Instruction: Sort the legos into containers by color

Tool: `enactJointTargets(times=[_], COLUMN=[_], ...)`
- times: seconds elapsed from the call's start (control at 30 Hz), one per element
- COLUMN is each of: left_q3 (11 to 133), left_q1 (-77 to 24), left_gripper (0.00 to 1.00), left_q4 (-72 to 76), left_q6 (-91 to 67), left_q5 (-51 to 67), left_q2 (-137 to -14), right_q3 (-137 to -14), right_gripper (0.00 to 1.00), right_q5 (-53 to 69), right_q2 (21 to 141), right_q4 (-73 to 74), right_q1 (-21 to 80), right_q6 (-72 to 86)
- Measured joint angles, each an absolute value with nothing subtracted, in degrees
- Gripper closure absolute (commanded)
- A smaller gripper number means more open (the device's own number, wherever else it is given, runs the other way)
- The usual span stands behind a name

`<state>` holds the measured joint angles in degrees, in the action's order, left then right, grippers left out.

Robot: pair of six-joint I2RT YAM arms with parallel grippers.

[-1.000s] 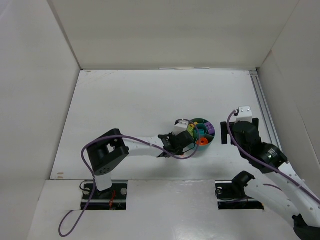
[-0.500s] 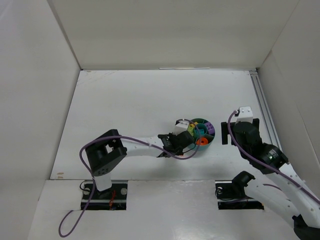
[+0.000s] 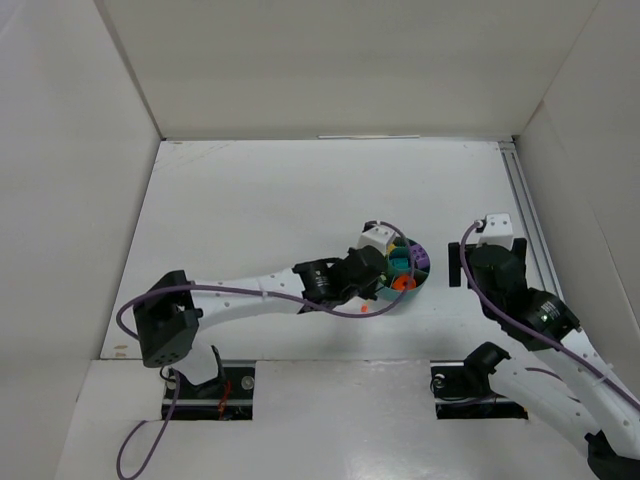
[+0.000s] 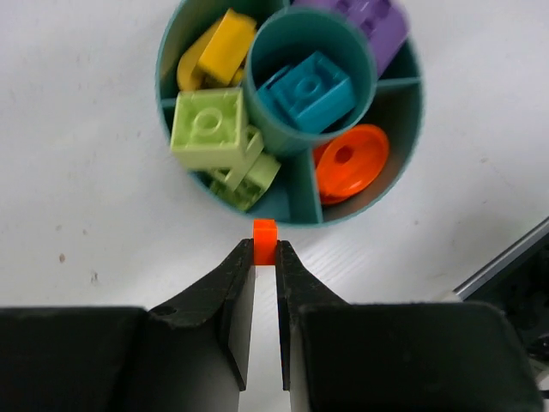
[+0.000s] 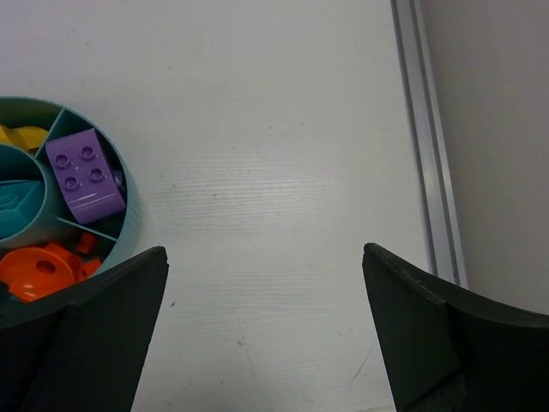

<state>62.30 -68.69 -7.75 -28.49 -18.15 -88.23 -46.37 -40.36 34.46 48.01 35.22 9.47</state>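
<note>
Pinching a tiny orange plastic lego bit (image 4: 265, 233) in the left jaws, just outside the rim of the round teal plastic dish (image 4: 160, 86).
Right jaws are standing wide apart over the white tabletop (image 5: 274, 129), beside the wedge holding the purple plastic brick (image 5: 84, 176).

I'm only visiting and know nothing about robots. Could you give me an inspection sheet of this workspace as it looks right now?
Surface: white table, a few faint specks.
Job's things: round teal dish holding yellow pieces, lime bricks, a teal brick in the centre cup, a purple brick and an orange disc. A small orange piece is held above the table in the left gripper.
Clutter: nothing seen.
Grippers: left gripper shut on the small orange piece; right gripper open, empty, beside the dish.
Cables: purple cables run along both arms.
Surroundings: white walls; metal rail at the table's right edge.
</note>
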Motion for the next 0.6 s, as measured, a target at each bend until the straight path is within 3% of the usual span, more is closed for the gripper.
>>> enactJointTargets(times=[0.6], left_q3=[85.01], left_q1=[-68.66], left_gripper=[0.93], left_q4=[-6.74], left_q6=[-18.20], left_q5=[-13.45], left_q2=[-106.39], right_q3=[-46.37], right_gripper=[0.00], right_q5=[-47.68], right_q2=[33.85], right_q4=[48.01], right_q1=[34.57], right_q6=[11.84])
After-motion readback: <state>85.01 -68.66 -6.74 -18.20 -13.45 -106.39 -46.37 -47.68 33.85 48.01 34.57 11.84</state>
